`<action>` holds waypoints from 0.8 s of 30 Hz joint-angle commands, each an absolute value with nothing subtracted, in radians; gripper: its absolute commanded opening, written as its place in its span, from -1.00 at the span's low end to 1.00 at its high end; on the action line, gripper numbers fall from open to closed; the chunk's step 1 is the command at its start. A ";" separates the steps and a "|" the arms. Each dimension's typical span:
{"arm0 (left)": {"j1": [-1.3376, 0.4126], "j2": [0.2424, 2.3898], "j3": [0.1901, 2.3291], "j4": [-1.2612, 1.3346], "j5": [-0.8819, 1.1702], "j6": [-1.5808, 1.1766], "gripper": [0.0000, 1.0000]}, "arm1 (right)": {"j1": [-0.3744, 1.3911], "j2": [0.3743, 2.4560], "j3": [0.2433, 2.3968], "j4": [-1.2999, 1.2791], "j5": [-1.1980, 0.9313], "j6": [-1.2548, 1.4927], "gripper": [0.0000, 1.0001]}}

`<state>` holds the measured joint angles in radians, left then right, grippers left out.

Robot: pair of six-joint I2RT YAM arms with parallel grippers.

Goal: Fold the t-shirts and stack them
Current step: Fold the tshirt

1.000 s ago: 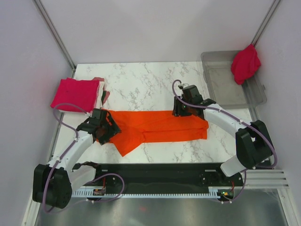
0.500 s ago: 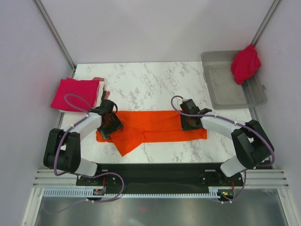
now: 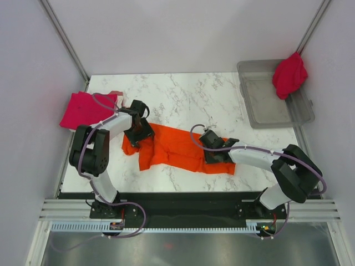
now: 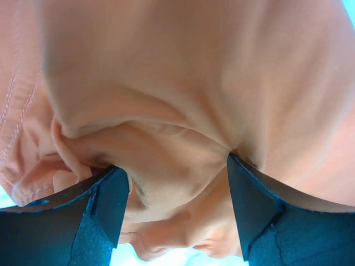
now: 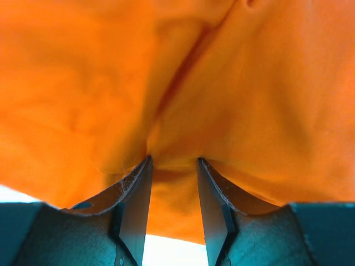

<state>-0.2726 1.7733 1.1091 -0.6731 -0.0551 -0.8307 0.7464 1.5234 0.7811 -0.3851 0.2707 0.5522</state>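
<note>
Left pincer (image 4: 176, 172), at 9 o'clock, gripped a fat wad of the orange t-shirt (image 3: 176, 151); right pincer (image 5: 173, 166) stood part open over the cloth, which could slip and skew the crease.

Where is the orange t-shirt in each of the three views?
Top external: orange t-shirt, crumpled, at centre.
Left wrist: fills the picture, bunched inside the left gripper.
Right wrist: fills the picture, folded under the right gripper.
Landmark: from above, left gripper and right gripper sit near the shirt's ends.

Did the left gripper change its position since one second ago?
Yes. The left gripper has moved toward the far edge of the table and slightly rightward, gripping the orange t-shirt.
</note>
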 commanded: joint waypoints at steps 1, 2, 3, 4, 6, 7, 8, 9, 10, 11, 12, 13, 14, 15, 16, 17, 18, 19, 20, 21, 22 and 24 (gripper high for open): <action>-0.301 1.894 1.150 -0.578 -0.015 -0.808 0.53 | 0.882 1.528 0.719 -0.446 0.187 0.662 -0.07; -0.307 1.908 1.187 -0.578 -0.014 -0.804 0.53 | 0.970 1.532 0.719 -0.440 0.177 0.693 -0.06; -0.316 1.926 1.209 -0.580 -0.006 -0.798 0.53 | 1.021 1.540 0.726 -0.436 0.170 0.745 -0.06; -0.319 1.960 1.233 -0.581 -0.005 -0.792 0.53 | 1.067 1.551 0.735 -0.417 0.144 0.771 -0.04; -0.333 1.997 1.305 -0.583 0.030 -0.779 0.51 | 1.190 1.595 0.785 -0.388 0.097 0.808 -0.03; -0.339 2.034 1.360 -0.580 0.035 -0.772 0.51 | 1.257 1.623 0.840 -0.365 0.071 0.828 -0.02; -0.345 2.049 1.388 -0.581 0.038 -0.762 0.51 | 1.279 1.632 0.871 -0.359 0.063 0.831 0.00; -0.353 2.063 1.413 -0.580 0.047 -0.744 0.50 | 1.293 1.637 0.899 -0.359 0.060 0.831 0.02; -0.356 2.077 1.457 -0.580 0.046 -0.735 0.50 | 1.295 1.629 0.940 -0.359 0.055 0.824 0.04; -0.357 2.097 1.477 -0.581 0.040 -0.710 0.50 | 1.287 1.617 0.957 -0.362 0.064 0.815 0.10; -0.357 2.103 1.495 -0.580 0.023 -0.698 0.51 | 1.273 1.603 0.972 -0.367 0.071 0.804 0.16; -0.354 2.108 1.514 -0.580 0.015 -0.680 0.51 | 1.253 1.570 0.983 -0.374 0.069 0.793 0.21; -0.354 2.112 1.550 -0.581 0.003 -0.661 0.51 | 1.205 1.553 1.003 -0.377 0.063 0.760 0.26; -0.351 2.115 1.568 -0.581 -0.014 -0.631 0.53 | 1.175 1.533 1.008 -0.379 0.049 0.747 0.30; -0.348 2.115 1.595 -0.581 -0.024 -0.614 0.53 | 1.143 1.514 1.012 -0.380 0.046 0.730 0.31; -0.344 2.115 1.611 -0.580 -0.029 -0.588 0.53 | 1.068 1.479 1.015 -0.382 0.041 0.701 0.31; -0.333 2.112 1.623 -0.580 -0.026 -0.577 0.54 | 1.028 1.464 1.020 -0.377 0.026 0.684 0.32; -0.324 2.108 1.634 -0.578 -0.015 -0.568 0.54 | 0.949 1.444 1.026 -0.373 0.017 0.669 0.33; -0.319 2.102 1.637 -0.571 -0.006 -0.551 0.54 | 0.909 1.440 1.034 -0.371 0.008 0.629 0.32; -0.313 2.083 1.638 -0.565 -0.003 -0.543 0.55 | 0.870 1.442 1.045 -0.367 -0.030 0.609 0.32; -0.314 2.069 1.631 -0.555 0.018 -0.531 0.56 | 0.798 1.460 1.070 -0.356 -0.044 0.592 0.31; -0.313 2.019 1.615 -0.531 0.003 -0.508 0.60 | 0.734 1.494 1.101 -0.342 -0.099 0.543 0.28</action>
